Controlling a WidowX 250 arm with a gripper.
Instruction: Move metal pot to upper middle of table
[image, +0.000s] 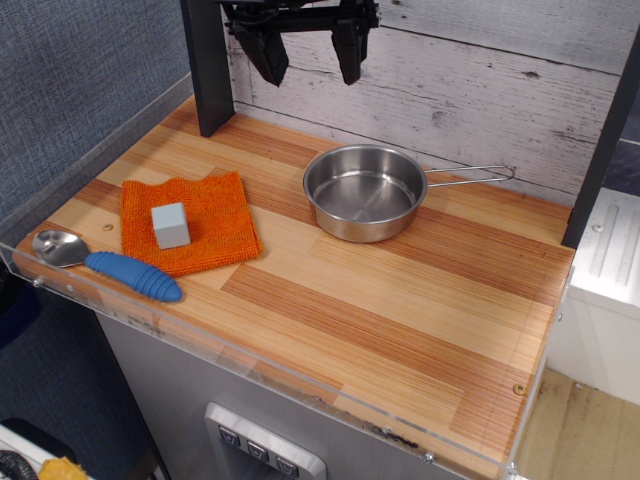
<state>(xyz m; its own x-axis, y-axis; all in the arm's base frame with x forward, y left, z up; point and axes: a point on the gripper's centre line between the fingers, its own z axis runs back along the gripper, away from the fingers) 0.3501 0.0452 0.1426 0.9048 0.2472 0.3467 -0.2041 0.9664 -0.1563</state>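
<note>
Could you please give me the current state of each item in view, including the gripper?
gripper: open, empty, raised above the table
metal pot: upright, empty, resting free on the table
orange cloth: spread flat
grey block: resting on the cloth
blue-handled spoon: lying bowl up
</note>
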